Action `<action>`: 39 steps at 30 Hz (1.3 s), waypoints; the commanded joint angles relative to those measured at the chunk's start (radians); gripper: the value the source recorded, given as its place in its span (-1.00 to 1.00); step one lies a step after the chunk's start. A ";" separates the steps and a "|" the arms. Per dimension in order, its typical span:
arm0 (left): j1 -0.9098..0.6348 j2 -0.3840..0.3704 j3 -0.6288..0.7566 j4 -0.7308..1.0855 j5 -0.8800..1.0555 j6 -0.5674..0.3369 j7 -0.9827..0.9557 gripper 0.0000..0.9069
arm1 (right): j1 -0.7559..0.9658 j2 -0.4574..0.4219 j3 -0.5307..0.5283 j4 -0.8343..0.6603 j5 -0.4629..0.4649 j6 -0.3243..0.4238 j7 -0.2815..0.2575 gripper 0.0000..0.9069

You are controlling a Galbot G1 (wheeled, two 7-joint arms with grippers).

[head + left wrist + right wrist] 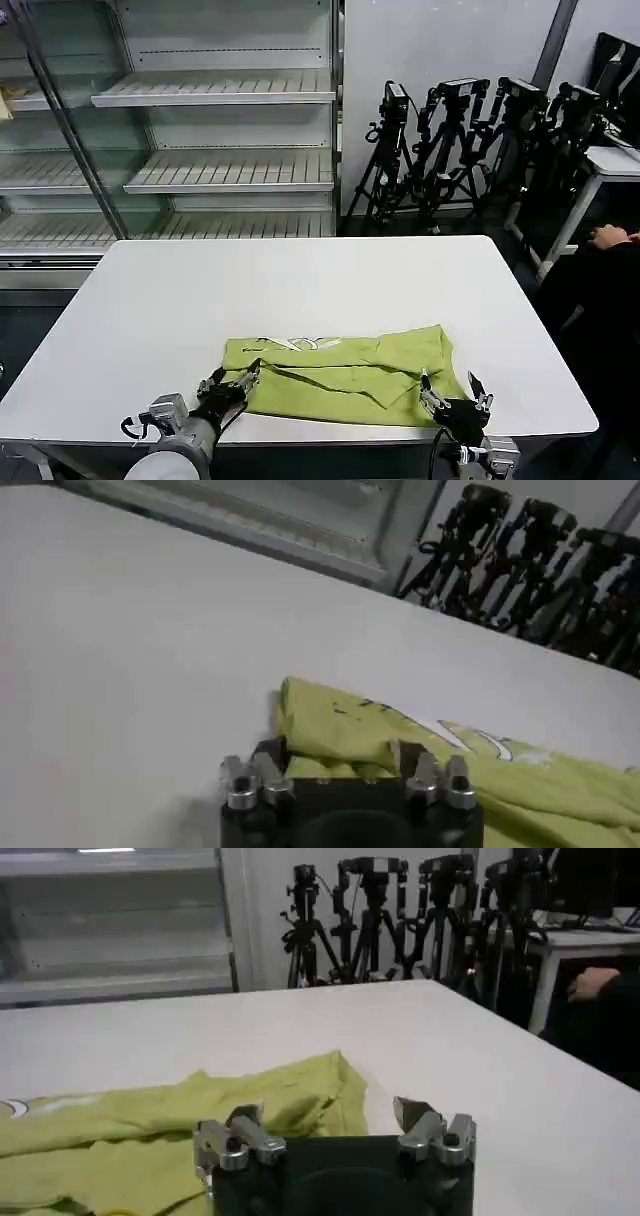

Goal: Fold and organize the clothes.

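The clothes are one lime yellow-green T-shirt (345,375), lying folded into a wide band near the front edge of the white table (300,285). My left gripper (236,378) is low at the shirt's left end and shut, its fingers pinching the fabric edge (330,730). My right gripper (450,392) sits at the shirt's right front corner, open. In the right wrist view the shirt (160,1128) lies ahead of one finger, and bare table lies ahead of the other finger (410,1114).
A glass-fronted shelf unit (215,130) stands behind the table on the left. Several camera tripods (470,140) stand at the back right beside a white desk (615,165). A person's hand (610,237) shows at the right edge. Bare tabletop stretches beyond the shirt.
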 commanded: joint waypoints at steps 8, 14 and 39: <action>-0.009 -0.018 -0.003 0.019 -0.077 -0.006 -0.009 -0.91 | -0.027 0.020 0.010 0.025 -0.012 0.002 0.000 1.00; -0.004 -0.015 -0.028 0.010 -0.127 -0.014 -0.009 -0.93 | -0.036 0.021 0.021 0.036 -0.012 0.002 0.001 1.00; 0.064 0.181 -0.610 -0.037 -0.477 0.047 -0.025 -0.93 | -0.034 0.010 0.027 0.060 -0.004 0.001 -0.002 1.00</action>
